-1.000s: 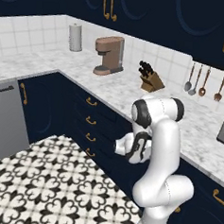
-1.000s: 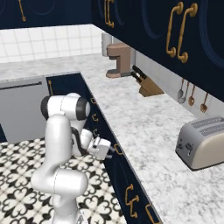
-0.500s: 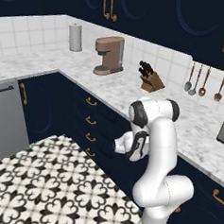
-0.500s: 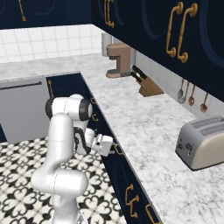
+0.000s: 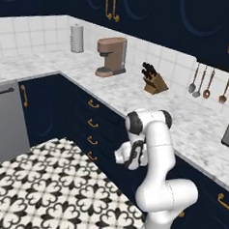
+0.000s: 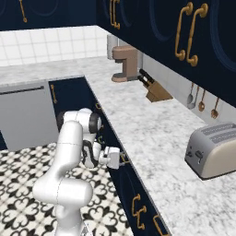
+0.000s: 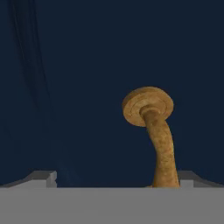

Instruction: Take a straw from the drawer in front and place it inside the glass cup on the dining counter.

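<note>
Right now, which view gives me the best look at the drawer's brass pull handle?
The hand view: the brass handle sits close up against the navy drawer front, between the open gripper's fingertips. In the right base view a bit of it peeks out past the hand. In the left base view the arm blocks it.

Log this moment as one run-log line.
phase: reaching for drawer | gripper: open, at brass handle, not yet closed | drawer: shut | straw: not yet taken

Flat, even, shadowless rendered light
</note>
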You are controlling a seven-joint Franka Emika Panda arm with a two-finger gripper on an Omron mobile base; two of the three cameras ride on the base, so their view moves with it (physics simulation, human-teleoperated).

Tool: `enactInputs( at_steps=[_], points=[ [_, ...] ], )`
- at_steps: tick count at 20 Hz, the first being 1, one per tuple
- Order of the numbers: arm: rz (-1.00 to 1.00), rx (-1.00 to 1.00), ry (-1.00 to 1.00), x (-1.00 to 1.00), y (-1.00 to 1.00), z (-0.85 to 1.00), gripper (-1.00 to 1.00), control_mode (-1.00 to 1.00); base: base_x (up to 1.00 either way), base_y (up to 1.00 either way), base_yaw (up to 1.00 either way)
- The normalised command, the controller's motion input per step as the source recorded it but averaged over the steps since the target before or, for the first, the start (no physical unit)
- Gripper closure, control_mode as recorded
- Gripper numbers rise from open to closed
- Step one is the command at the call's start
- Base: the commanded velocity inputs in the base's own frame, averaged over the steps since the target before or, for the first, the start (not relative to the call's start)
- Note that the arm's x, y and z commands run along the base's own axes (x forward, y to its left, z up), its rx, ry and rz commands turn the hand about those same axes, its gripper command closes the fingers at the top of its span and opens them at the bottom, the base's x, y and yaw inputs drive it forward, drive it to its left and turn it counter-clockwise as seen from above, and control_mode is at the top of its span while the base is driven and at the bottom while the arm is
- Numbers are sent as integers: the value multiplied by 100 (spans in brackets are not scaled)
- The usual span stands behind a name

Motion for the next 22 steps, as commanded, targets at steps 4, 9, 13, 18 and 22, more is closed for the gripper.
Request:
enactInputs(
  at_steps=[4,9,13,18,22],
  points=[
    [5,1,-3,9,-52,-2,-100,-100,0,0,0],
    [11,26,-4,-4,-98,13,-100,-100,0,0,0],
    [16,43,0,-8,-100,29,-100,-100,0,0,0],
    [13,31,6,5,-95,0,100,-100,0,0,0],
    [16,16,22,32,-49,-34,100,-100,0,0,0]
  ],
)
